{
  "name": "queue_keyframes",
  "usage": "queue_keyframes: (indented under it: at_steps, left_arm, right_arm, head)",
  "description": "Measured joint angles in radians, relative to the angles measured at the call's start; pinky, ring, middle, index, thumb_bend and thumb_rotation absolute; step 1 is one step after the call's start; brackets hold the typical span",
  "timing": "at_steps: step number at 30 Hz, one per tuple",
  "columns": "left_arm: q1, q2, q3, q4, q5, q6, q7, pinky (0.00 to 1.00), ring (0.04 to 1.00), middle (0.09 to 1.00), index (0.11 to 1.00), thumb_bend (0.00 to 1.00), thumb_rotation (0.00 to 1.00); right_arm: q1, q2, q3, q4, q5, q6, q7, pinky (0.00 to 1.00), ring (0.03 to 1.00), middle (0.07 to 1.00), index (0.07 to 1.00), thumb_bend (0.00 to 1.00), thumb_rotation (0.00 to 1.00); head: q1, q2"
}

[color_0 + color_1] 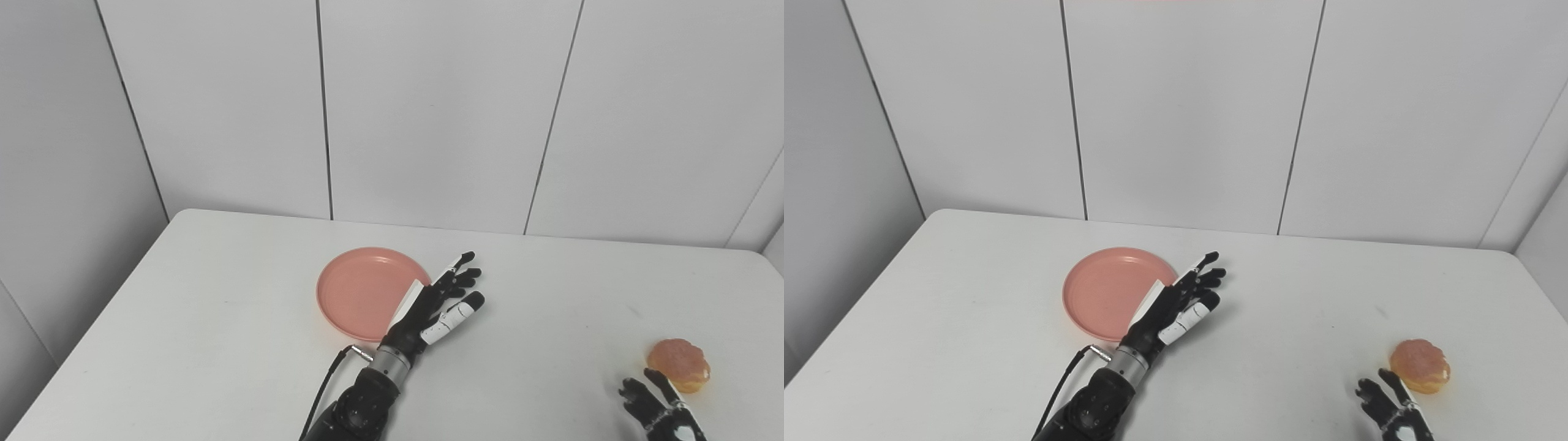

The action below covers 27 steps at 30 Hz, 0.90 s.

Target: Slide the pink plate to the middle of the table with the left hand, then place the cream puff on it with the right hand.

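The pink plate (361, 291) lies flat on the white table (214, 343), a little left of the middle. My left hand (438, 303) is open, fingers stretched out and pointing up and right, and it overlaps the plate's right rim; whether it touches the plate I cannot tell. The cream puff (680, 364), golden brown, sits near the table's front right. My right hand (658, 410) is just below and left of the puff, fingers spread apart and holding nothing, partly cut off by the bottom edge.
White wall panels (429, 110) rise behind the table's far edge. A black cable (324, 383) runs along my left forearm. Bare white tabletop lies between the plate and the cream puff.
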State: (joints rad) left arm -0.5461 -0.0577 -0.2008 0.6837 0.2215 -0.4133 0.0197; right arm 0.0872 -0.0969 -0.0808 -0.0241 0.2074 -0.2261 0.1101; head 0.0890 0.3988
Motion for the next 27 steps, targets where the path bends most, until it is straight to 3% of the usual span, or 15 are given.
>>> queue_keyframes:
  at_steps: [23,27]
  left_arm:
    - [0.014,-0.031,0.006,-0.03,-0.009,0.023,-0.021,0.92,0.897,0.885,0.932,0.91,0.91]
    - [0.05,-0.048,0.012,-0.1,-0.045,0.044,-0.042,0.85,0.912,0.896,0.942,0.92,0.91]
  right_arm:
    - [0.002,-0.008,0.014,-0.006,-0.01,0.003,-0.017,0.83,0.797,0.767,0.848,0.82,0.9]
    - [0.003,-0.009,0.016,-0.011,-0.011,0.005,-0.017,0.83,0.796,0.766,0.848,0.82,0.9]
  head:
    - [-0.003,0.012]
    - [-0.002,0.015]
